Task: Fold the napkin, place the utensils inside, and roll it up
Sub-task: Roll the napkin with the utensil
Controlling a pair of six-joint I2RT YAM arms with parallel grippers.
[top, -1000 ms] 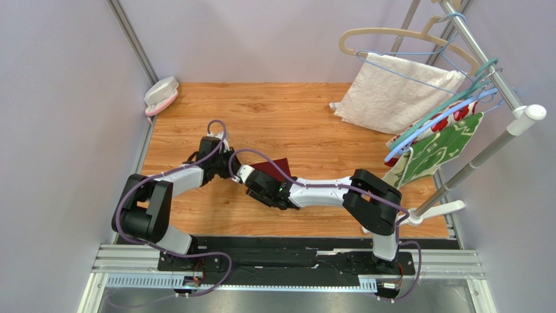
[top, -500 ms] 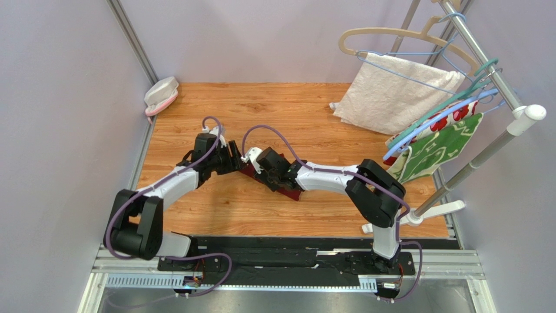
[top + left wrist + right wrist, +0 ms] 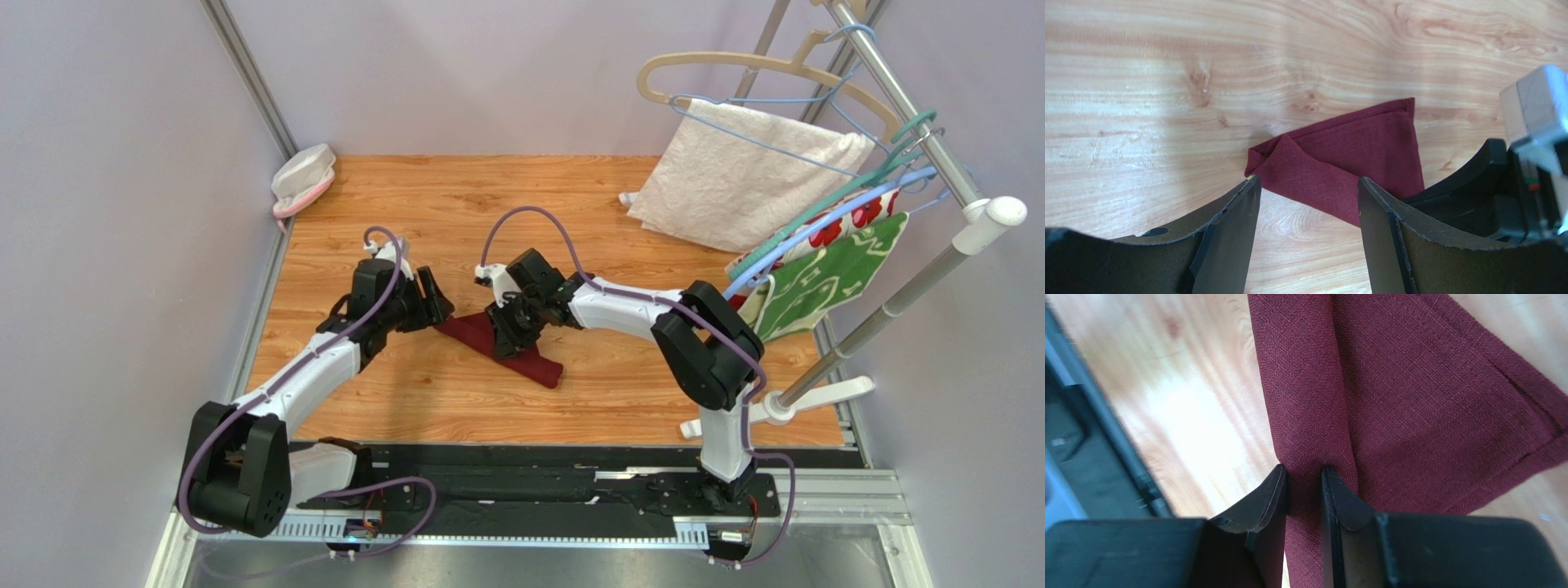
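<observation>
1. The napkin (image 3: pixel 521 353) lies folded flat on the wooden table (image 3: pixel 515 208), between the two arms.
2. The right gripper (image 3: pixel 1304 474) is clenched on a raised ridge of the napkin, its fingers almost meeting with cloth pinched between them.
3. The left gripper (image 3: pixel 1309 184) is released, its fingers spread wide over the napkin's left corner with nothing between them.
4. The cloth looks soft, light and limp. It would likely sag from any single pinch, and its layers could slide apart when dragged.
5. The hemmed edges and corners seem the best places to take hold, catching every layer at once. The curled-up left corner offers a ready lip.
6. No utensils show in any view.
</observation>
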